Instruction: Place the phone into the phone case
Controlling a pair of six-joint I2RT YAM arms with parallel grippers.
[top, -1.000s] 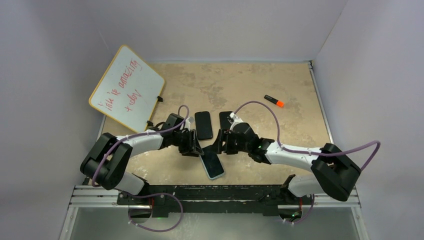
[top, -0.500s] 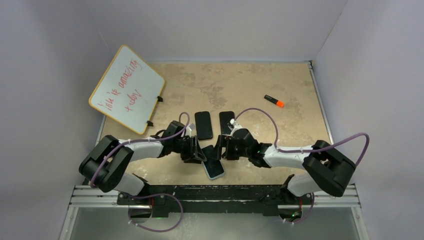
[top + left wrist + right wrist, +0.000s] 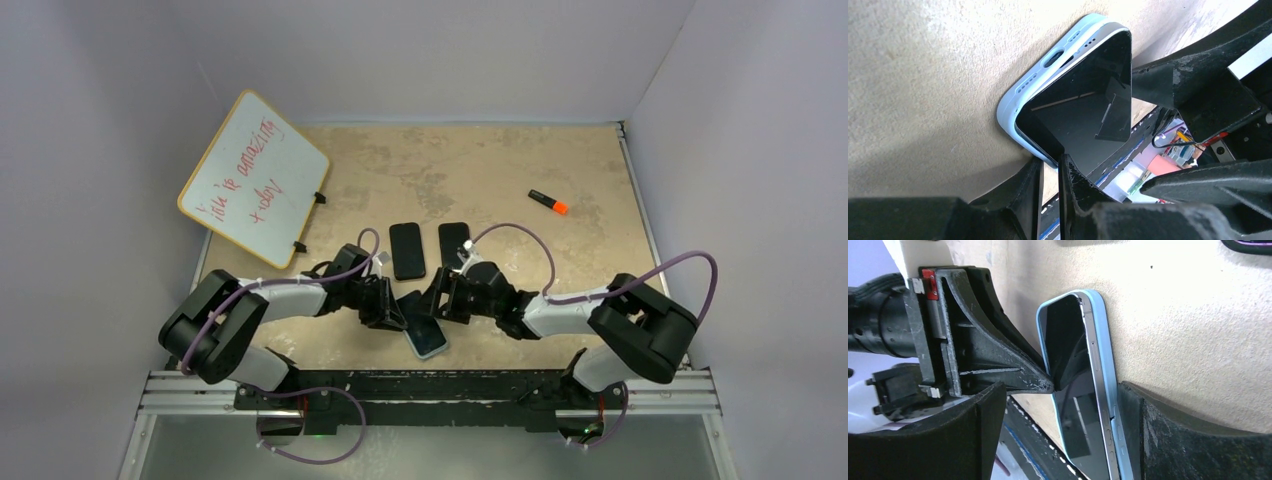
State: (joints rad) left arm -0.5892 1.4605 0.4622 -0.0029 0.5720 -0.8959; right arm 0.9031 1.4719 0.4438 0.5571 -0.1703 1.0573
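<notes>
L fingers (image 3: 1074, 187) nearly closed, tips on phone (image 3: 1068, 340), R fingers (image 3: 1168, 440) wide astride case (image 3: 1038, 75), L arm (image 3: 290, 293) & R arm (image 3: 560, 312) low

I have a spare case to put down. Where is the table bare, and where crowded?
Bare: the far table strip between whiteboard and orange marker, and the right side between marker and right arm. Crowded: near centre, where left arm and right arm meet at the phone, two dark slabs behind.

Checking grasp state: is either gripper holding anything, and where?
Right gripper open, straddling black phone in light blue plastic case, no grip. Left gripper nearly shut at phone's long edge; pinch or push, cannot tell.
</notes>
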